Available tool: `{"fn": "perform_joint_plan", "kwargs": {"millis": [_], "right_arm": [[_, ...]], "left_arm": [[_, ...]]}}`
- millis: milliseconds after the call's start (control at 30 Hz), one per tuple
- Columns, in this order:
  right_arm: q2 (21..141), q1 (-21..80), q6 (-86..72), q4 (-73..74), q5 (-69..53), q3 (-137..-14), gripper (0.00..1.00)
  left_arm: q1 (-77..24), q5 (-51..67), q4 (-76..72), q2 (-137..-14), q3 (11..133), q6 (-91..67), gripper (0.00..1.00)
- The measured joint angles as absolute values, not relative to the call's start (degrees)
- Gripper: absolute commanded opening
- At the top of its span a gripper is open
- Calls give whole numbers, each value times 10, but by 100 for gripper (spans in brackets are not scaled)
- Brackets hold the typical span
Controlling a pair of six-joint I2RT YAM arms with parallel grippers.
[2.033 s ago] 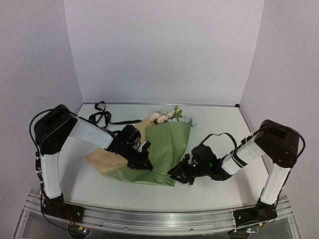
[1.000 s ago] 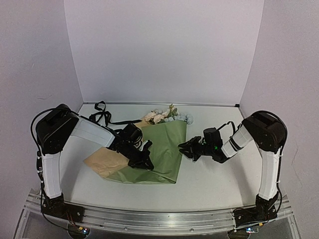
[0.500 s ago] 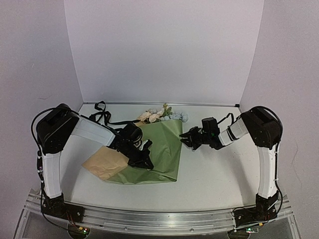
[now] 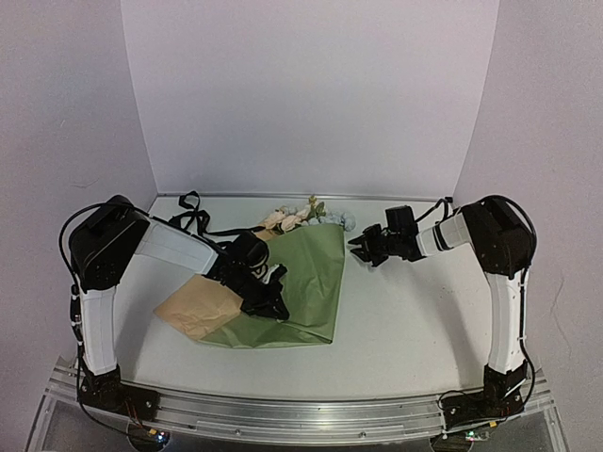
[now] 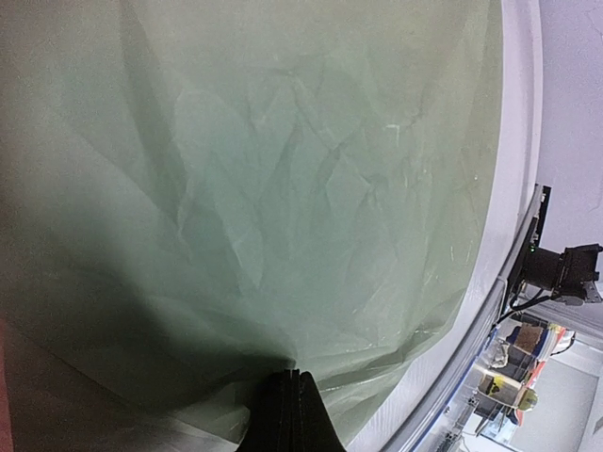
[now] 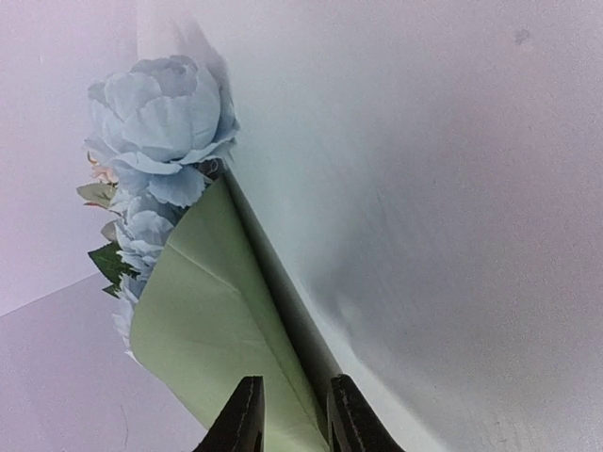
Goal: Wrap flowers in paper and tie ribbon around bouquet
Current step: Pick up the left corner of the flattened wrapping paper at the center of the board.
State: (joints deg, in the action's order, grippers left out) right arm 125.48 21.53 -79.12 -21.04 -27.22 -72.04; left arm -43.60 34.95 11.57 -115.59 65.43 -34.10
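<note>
The olive-green paper (image 4: 316, 278) lies folded over the flowers (image 4: 300, 218), with its tan side (image 4: 193, 311) showing at the left. Pink, cream and blue heads stick out at the far end. My left gripper (image 4: 275, 306) rests on the paper's middle, shut and pinching a fold of the paper (image 5: 283, 188) at its tips (image 5: 294, 379). My right gripper (image 4: 363, 248) is at the paper's far right corner, a little open. The paper's edge (image 6: 207, 311) runs between its fingers (image 6: 247, 414), below a blue flower (image 6: 160, 113). The black ribbon (image 4: 193, 218) lies loose at the far left.
White walls close in the table on three sides. A metal rail (image 4: 301, 412) runs along the near edge, seen also in the left wrist view (image 5: 490, 311). Bare white tabletop (image 4: 415, 320) lies right of the paper.
My right gripper has travelled from the paper's near right corner up along its right edge to the far corner by the flowers. The bundle has shifted slightly left. The left gripper has stayed put.
</note>
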Motion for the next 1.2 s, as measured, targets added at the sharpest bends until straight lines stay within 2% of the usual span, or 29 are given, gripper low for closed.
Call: {"fn": "perform_joint_plan", "kwargs": {"millis": [300, 533, 733, 900, 1200], "right_arm": [[1143, 257, -706, -117, -280, -683, 28], [1076, 377, -621, -42, -284, -697, 27], [1079, 463, -544, 47, -294, -714, 25], [1099, 498, -473, 117, -286, -745, 22], [1178, 552, -378, 227, -247, -809, 17]], "left_arm": [[-424, 353, 133, -1150, 651, -324, 0], [-406, 330, 176, -1127, 643, -298, 0], [-403, 317, 194, -1117, 643, -295, 1], [-403, 315, 187, -1087, 626, -313, 6], [-403, 291, 156, -886, 502, -426, 16]]}}
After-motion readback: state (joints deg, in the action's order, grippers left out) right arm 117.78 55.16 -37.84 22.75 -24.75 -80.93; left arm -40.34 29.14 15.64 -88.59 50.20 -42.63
